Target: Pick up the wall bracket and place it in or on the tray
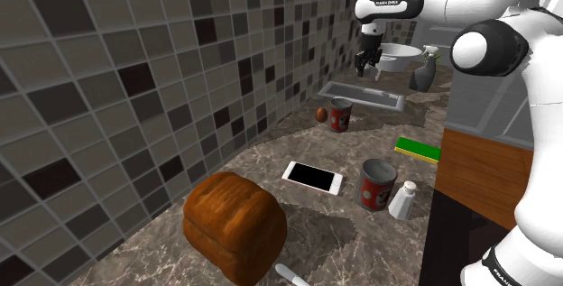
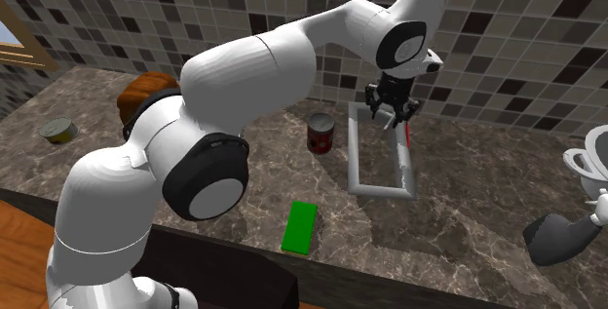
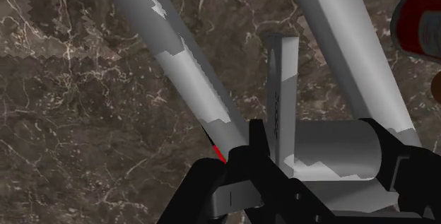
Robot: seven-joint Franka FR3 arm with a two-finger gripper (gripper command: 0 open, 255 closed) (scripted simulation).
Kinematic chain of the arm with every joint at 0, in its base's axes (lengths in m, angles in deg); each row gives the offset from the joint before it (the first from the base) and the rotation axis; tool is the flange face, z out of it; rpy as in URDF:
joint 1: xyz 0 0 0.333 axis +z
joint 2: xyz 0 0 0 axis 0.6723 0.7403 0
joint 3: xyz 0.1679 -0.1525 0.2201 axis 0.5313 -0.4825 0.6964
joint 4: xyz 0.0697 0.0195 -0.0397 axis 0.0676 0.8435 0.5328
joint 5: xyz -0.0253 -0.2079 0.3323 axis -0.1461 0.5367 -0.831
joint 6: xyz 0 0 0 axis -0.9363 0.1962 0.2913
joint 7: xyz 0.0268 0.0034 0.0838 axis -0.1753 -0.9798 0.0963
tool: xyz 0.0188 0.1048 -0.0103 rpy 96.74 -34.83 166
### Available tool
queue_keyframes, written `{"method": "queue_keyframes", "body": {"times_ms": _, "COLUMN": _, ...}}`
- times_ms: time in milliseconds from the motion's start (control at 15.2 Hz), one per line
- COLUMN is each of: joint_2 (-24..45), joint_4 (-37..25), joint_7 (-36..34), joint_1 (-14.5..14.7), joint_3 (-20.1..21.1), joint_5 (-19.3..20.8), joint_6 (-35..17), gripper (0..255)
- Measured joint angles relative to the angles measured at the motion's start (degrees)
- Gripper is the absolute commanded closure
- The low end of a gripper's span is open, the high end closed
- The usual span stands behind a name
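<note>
Pincer [image 2: 393, 107] grips the grey wall bracket [image 3: 279, 81] between its two fingers, with the grey tray [image 2: 378, 188] directly beneath it. A red can [image 2: 320, 134] stands off to the pincer's side, beside the tray. This looks like the placing step. Next, it should lower the bracket inside the rim, then spread the fingers.
</note>
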Motion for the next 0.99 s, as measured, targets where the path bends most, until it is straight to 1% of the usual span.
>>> {"method": "queue_keyframes", "body": {"times_ms": 792, "joint_2": -0.35, "joint_4": 9.74, "joint_7": 0.25, "joint_1": -0.08, "joint_3": -0.01, "joint_5": -0.02, "joint_6": -9.35, "gripper": 255}}
{"method": "queue_keyframes", "body": {"times_ms": 990, "joint_2": -0.13, "joint_4": 10.05, "joint_7": 0.22, "joint_1": -0.06, "joint_3": 0.0, "joint_5": -0.03, "joint_6": -9.89, "gripper": 255}}
